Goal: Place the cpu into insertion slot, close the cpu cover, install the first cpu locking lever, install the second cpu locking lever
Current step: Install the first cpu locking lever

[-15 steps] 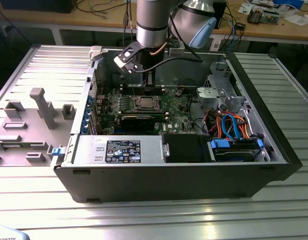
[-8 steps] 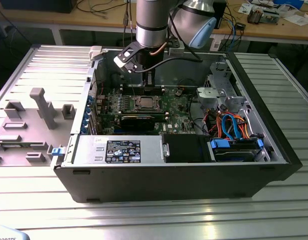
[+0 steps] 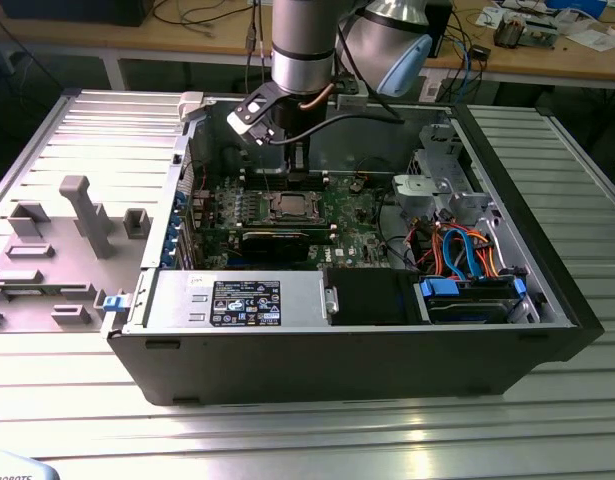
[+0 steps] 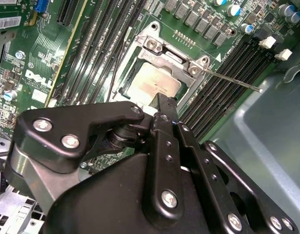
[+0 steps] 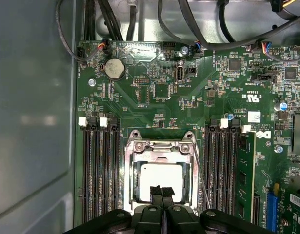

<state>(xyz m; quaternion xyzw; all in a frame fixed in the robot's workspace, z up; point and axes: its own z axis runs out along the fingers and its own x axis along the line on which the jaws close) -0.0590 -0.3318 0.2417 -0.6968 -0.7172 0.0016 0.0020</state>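
Cpu: flat dull-silver square, seated in slot, centre of exterior view. Cover: thin silvery frame lying flat over chip edges. Thin wire lever runs along socket side. Long black memory slots flank socket closely on green board. Black gripper: fingers pressed together, tips over chip's edge; contact cannot be told.
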